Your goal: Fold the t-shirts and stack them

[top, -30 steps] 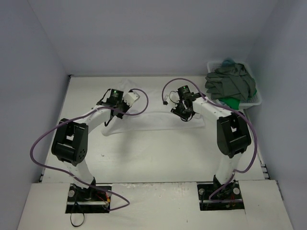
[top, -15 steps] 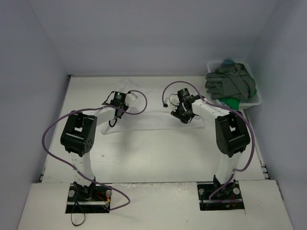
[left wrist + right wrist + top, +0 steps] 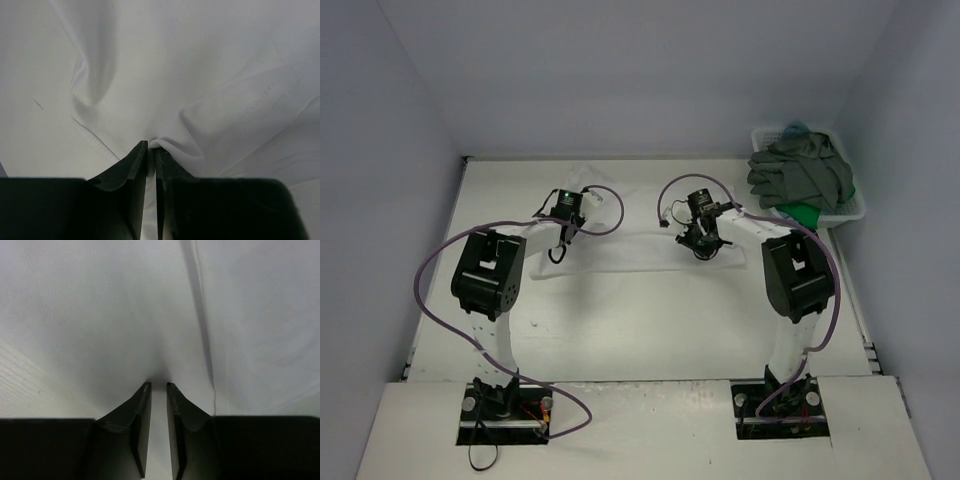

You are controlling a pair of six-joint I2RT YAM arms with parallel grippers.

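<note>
A white t-shirt (image 3: 630, 250) lies partly folded across the middle of the white table. My left gripper (image 3: 559, 243) presses down at its left end. In the left wrist view the left gripper (image 3: 151, 146) is shut on a pinched ridge of the white t-shirt (image 3: 200, 75). My right gripper (image 3: 703, 244) is at the shirt's right part. In the right wrist view the right gripper (image 3: 158, 385) is nearly closed, with white t-shirt cloth (image 3: 125, 315) under the tips. A seam runs just to its right.
A white basket (image 3: 857, 211) stands at the back right, holding a heap of grey-green t-shirts (image 3: 800, 170) and a bright green one (image 3: 806, 212). Purple cables loop off both wrists. The enclosure walls stand close on the left, back and right.
Both arms have drawn their elbows in and up, more so the left. The left gripper stayed shut on the white shirt, and its near edge has shifted towards the back.
</note>
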